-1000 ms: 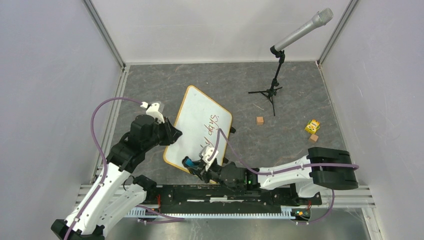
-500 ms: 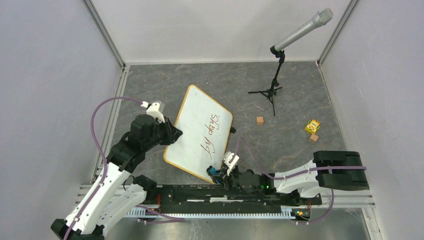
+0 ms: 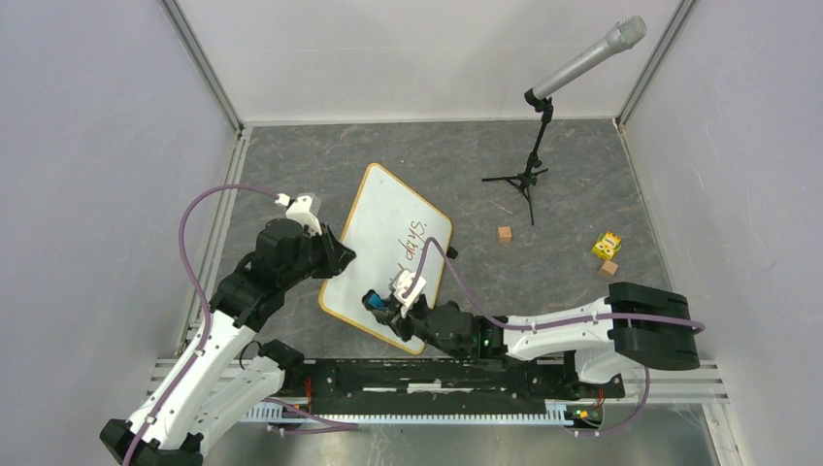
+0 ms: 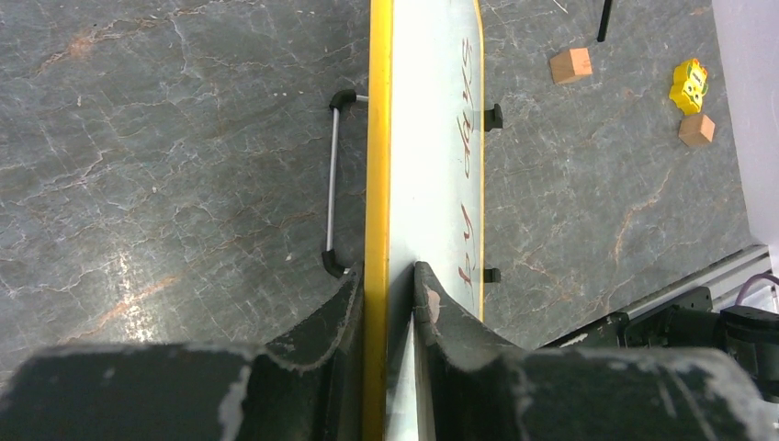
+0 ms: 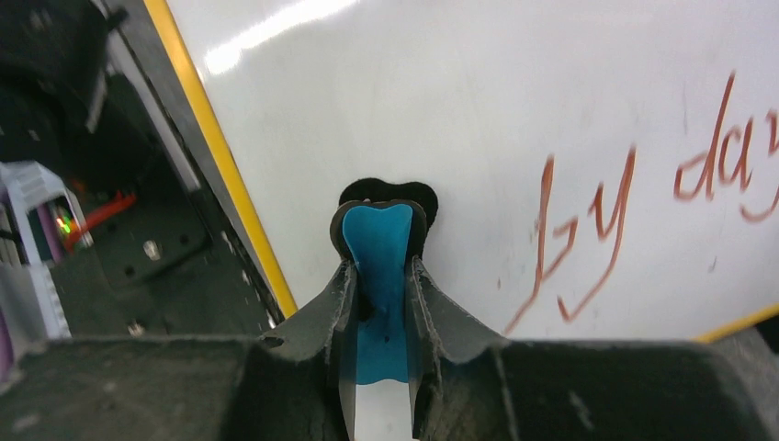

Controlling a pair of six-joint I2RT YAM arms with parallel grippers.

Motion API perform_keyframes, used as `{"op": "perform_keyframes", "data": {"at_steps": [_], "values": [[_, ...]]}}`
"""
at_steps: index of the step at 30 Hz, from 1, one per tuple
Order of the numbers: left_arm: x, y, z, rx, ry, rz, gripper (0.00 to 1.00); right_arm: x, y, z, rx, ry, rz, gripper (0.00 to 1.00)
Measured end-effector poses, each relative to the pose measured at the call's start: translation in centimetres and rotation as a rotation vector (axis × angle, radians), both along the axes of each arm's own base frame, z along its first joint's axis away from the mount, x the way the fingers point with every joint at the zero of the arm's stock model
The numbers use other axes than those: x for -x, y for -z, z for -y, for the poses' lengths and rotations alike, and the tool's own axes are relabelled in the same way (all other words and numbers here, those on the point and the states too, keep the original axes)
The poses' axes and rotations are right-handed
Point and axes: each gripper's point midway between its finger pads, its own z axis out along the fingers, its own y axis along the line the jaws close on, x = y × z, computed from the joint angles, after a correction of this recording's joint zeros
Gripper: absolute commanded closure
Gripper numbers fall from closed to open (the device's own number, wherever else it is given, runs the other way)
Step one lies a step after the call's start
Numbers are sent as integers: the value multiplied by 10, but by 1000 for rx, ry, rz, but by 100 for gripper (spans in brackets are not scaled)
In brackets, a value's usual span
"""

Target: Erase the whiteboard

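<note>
Whiteboard point(image 3: 383, 228), yellow-framed, at the middle of the grey floor; its face bears red-brown script that appears to read "by days". Left gripper point(image 3: 335, 260) is closed on the board's left edge, one finger on each face. Right gripper point(image 3: 386, 309) is clamped on one blue eraser point(image 5: 377, 243), set against the board near its lower edge. Only the left wrist view shows a metal handle point(image 4: 333, 175) behind the board and two black clips point(image 4: 493, 117). Beyond: one microphone point(image 3: 582, 58) on a stand, two wooden cubes point(image 3: 504, 234), one yellow block point(image 3: 607, 244).
</note>
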Motion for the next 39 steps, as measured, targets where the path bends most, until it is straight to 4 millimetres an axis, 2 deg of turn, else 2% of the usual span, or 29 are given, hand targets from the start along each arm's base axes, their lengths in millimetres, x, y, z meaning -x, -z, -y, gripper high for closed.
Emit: {"op": "perform_keyframes", "data": {"at_steps": [4,7,11,15,17,19,23,27,30,33,35,37,39], "values": [[-1,1,-1,-4,-5,-1,98,-17,-9,-6,-69,20,-38,99],[-2,1,-1,-4,-7,1,98,-32,-8,0,-138,56,-95,99],[-2,1,-1,-5,-8,-1,98,-49,15,26,-181,132,-161,99],[-2,1,-1,-4,-8,-1,98,-55,49,61,-170,208,-219,97],[-2,1,0,-3,-7,-1,98,-56,68,80,-140,252,-240,99],[-2,1,0,-2,-6,0,98,-57,72,86,-137,267,-251,99],[-2,1,0,-2,-7,0,98,-57,70,81,-113,257,-239,99],[-4,1,-3,-11,-23,6,98,-61,60,66,-23,257,-161,99],[-4,1,-4,-13,-25,3,98,-65,31,41,-26,245,-100,99],[-3,2,-3,-7,-24,-3,98,-61,-9,6,-122,178,-85,99],[-2,1,-2,-1,-23,-6,98,-56,-27,-11,-182,127,-86,99],[-2,1,-1,-1,-22,-6,98,-57,-31,-14,-209,108,-94,99],[-2,1,-2,-1,-23,-7,98,-62,-25,-8,-240,105,-121,99]]}}
